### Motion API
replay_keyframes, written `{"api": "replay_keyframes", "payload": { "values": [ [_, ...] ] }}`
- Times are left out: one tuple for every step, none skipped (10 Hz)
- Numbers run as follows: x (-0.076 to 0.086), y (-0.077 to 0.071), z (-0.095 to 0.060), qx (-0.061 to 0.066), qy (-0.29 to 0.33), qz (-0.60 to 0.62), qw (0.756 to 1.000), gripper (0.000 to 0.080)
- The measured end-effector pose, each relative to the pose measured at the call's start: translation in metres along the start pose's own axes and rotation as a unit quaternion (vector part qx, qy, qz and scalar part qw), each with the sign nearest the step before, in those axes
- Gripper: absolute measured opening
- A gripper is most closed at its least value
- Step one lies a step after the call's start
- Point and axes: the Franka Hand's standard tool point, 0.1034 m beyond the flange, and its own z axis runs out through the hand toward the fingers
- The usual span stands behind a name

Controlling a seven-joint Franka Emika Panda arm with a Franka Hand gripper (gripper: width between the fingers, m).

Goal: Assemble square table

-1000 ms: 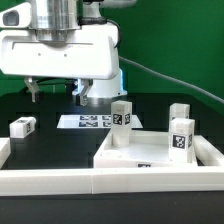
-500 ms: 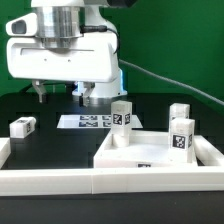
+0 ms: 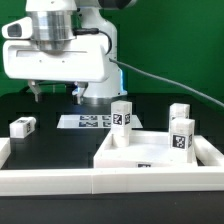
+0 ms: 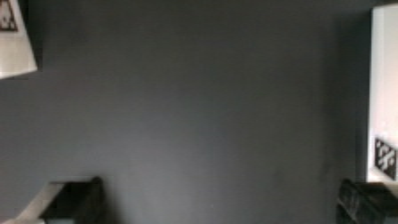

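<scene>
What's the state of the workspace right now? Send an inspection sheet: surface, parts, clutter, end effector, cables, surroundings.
Surface: black table, dark and flat.
Job's things: tabletop lies flat at the exterior view's right. Left upright leg, rear right leg and front right leg stand on it; whether they are fastened cannot be told. Loose leg lies on the table at the exterior view's left, apart from the tabletop.
Clutter: nothing seen besides the marker board and the white border wall.
Grippers: end effector open, empty, hovering over the table.
Cables: grey cable runs from the arm toward the exterior view's right.
Surroundings: green backdrop.
</scene>
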Motion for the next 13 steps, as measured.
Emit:
{"api": "replay_keyframes", "payload": {
  "values": [
    [0.000, 0.001, 0.000, 0.000, 0.000, 0.000, 1.000, 0.0649],
    [0.001, 0.006, 0.000, 0.000, -0.001, -0.012, 1.000, 0.0649],
    [0.004, 0.016, 0.000, 0.002, 0.001, -0.020, 1.000, 0.0649],
    [0.004, 0.023, 0.000, 0.001, 0.001, -0.022, 1.000, 0.0649],
    [0.005, 0.034, 0.000, 0.001, 0.001, -0.029, 1.000, 0.0649],
    [0.006, 0.048, 0.000, 0.001, 0.001, -0.029, 1.000, 0.0649],
    [0.007, 0.056, 0.000, 0.000, 0.002, -0.023, 1.000, 0.0649],
    [0.007, 0.060, 0.000, 0.000, 0.002, -0.019, 1.000, 0.0649],
    [0.008, 0.063, 0.000, -0.001, 0.002, -0.017, 1.000, 0.0649],
    [0.009, 0.069, 0.000, -0.001, 0.002, -0.016, 1.000, 0.0649],
    [0.010, 0.078, 0.001, -0.003, 0.002, -0.017, 1.000, 0.0649],
    [0.008, 0.089, 0.006, -0.003, -0.002, -0.014, 1.000, 0.0649],
    [0.005, 0.097, 0.011, -0.005, -0.008, -0.008, 1.000, 0.0649]
  ]
}}
